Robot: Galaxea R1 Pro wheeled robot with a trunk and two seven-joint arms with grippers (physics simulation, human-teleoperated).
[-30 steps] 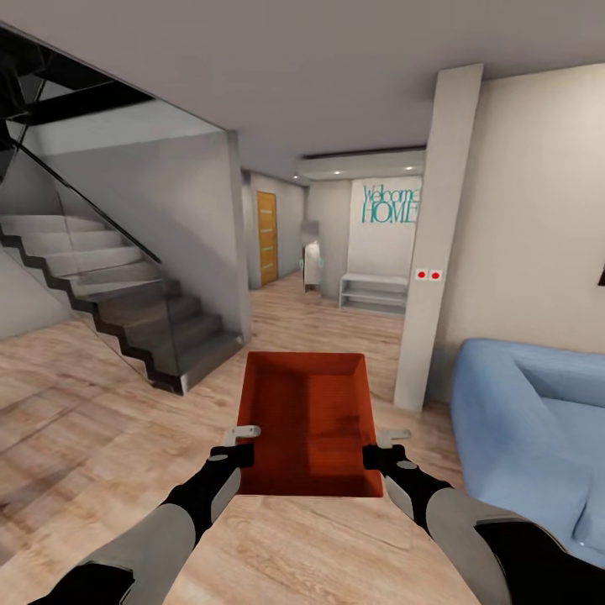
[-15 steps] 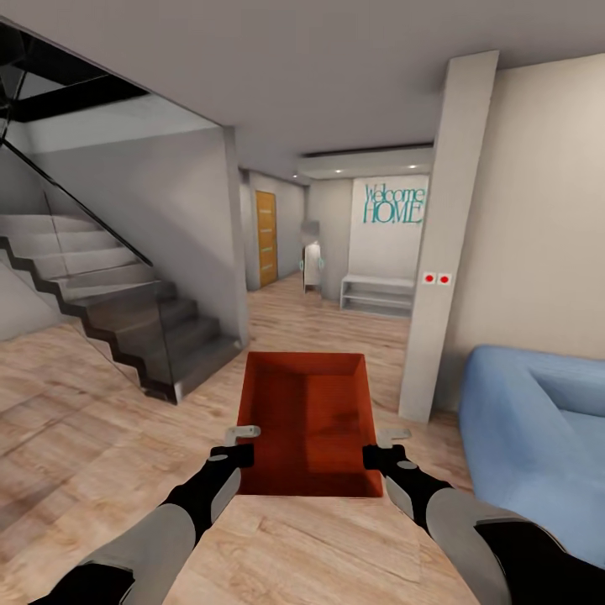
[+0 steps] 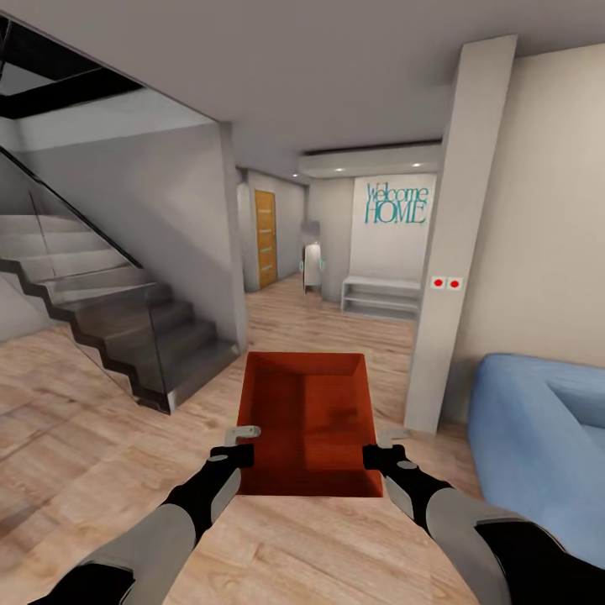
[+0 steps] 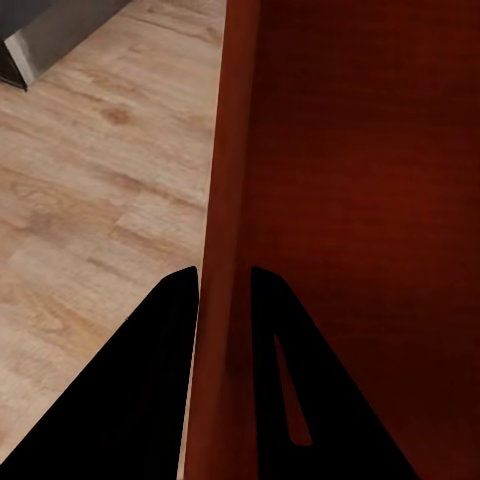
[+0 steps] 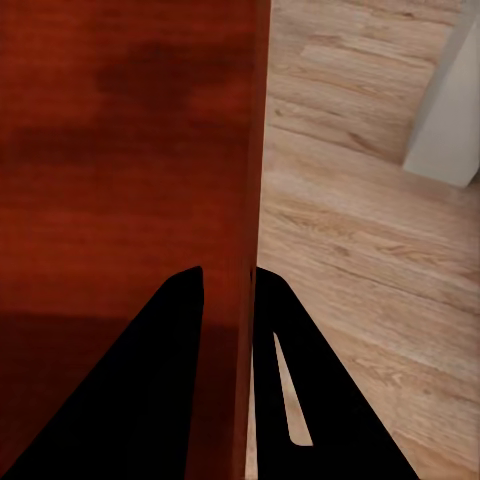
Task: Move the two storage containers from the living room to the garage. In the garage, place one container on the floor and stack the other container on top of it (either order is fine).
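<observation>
I hold one orange-red, open-topped storage container (image 3: 307, 420) level in front of me, above the living room's light wood plank floor (image 3: 101, 437). My left gripper (image 3: 239, 445) is shut on its left wall near the near corner. My right gripper (image 3: 382, 449) is shut on its right wall. In the left wrist view the left gripper (image 4: 225, 275) has its two dark fingers on either side of the thin wall (image 4: 225, 150). The right wrist view shows the right gripper (image 5: 228, 272) clamped the same way on the other wall (image 5: 255, 120). The garage is out of view.
A glass-railed staircase (image 3: 109, 319) rises at the left. A pale pillar (image 3: 458, 252) stands ahead on the right, with a blue sofa (image 3: 546, 437) beside it. Between them a hallway leads to a wooden door (image 3: 265, 238) and a white bench (image 3: 382, 296).
The whole view has shifted: the stairs slid left and the pillar and sofa slid right, so the camera has moved forward. The container and both grippers keep their places relative to me.
</observation>
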